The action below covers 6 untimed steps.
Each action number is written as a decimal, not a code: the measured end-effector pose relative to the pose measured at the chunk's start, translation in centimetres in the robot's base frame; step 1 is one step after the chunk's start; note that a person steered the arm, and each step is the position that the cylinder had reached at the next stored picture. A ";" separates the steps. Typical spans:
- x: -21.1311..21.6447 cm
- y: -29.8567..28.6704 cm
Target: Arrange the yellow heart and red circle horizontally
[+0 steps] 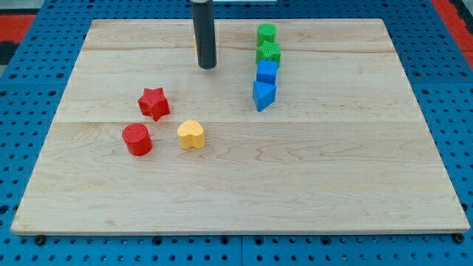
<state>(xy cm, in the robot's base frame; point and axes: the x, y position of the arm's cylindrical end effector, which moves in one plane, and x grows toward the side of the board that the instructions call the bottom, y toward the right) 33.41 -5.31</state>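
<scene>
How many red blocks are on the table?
2. The red star sits left of centre, and the red circle lies just below it toward the view's bottom left, beside the yellow heart. No red block seems hidden, though the rod mostly covers a yellow block.
</scene>
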 end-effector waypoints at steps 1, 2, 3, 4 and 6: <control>4.7 0.0; 9.6 -0.1; 12.3 -3.2; 12.4 -8.3; 9.0 -7.8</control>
